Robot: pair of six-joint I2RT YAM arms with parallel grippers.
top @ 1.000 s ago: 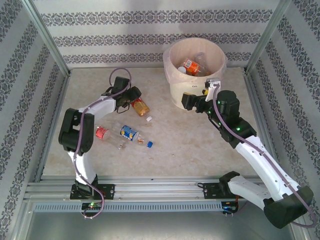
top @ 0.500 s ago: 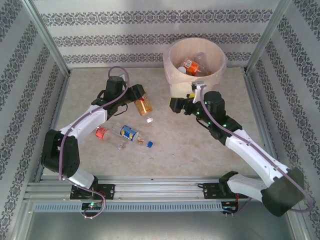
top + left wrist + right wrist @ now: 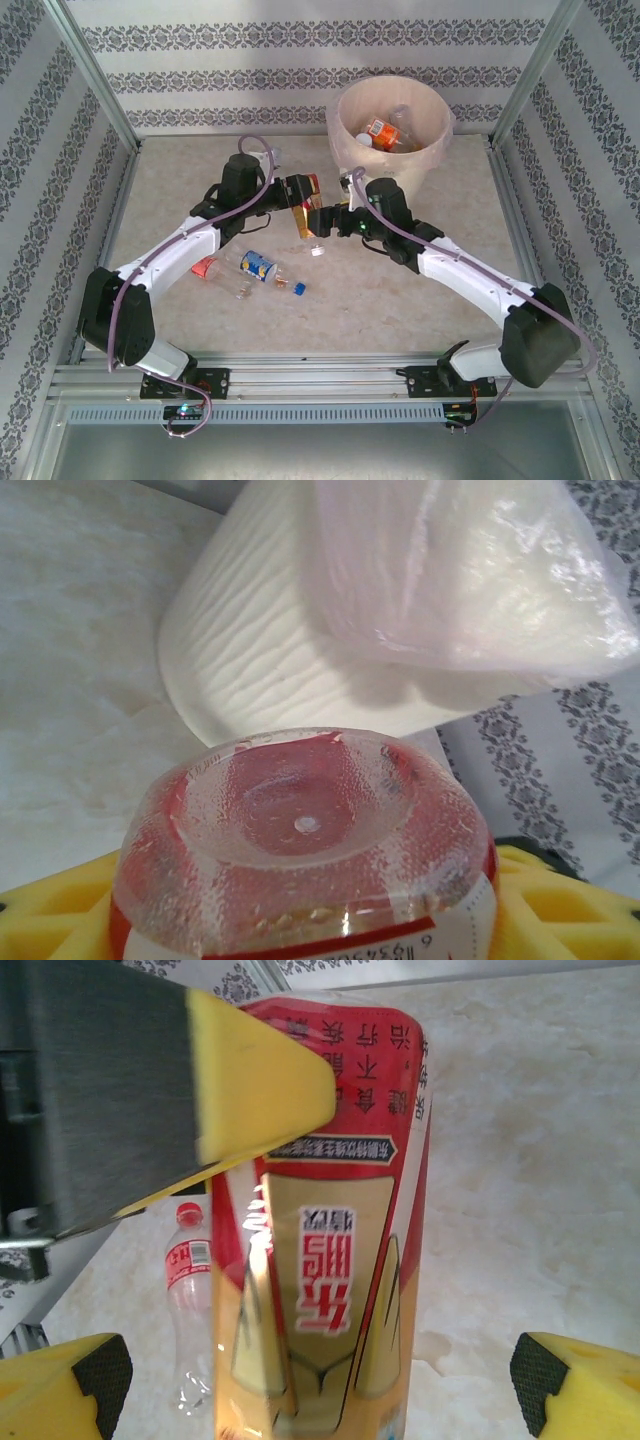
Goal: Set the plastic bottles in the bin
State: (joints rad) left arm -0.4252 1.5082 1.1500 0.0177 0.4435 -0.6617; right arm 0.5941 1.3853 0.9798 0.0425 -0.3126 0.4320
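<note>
Now, left of the table: a small clear plastic bottle with a red label (image 3: 205,266) and a clear plastic bottle with a blue label (image 3: 258,267) lie side by side on the beige marbled tabletop (image 3: 180,170), well apart from the bin. A little blue cap (image 3: 299,289) sits on the blue-labelled one.
Left gripper (image 3: 298,195): jaws closed on a clear plastic bottle with a red-and-gold label (image 3: 308,210). It's up off the table, base pointing toward the bin, with a yellow pad pressed against its side.
Right gripper (image 3: 335,215): jaws spread wide with the held bottle between them. In the wrist view neither yellow pad touches it, so this one has hold of nothing.
Bin: the big round cream-white plastic bucket with a pinkish bag liner (image 3: 350,165) stands at the back of the table, just right of centre, just beyond the two grippers. Several bottles are inside, an orange-labelled bottle (image 3: 381,131) lying on top.
Done: a good share by the look of it, with a small heap already in the bin.
In hand: looks like a pass from left to right, with the bottle near the bin but not yet over its rim.
Left to do: this bottle, then the two on the table that I can see.
</note>
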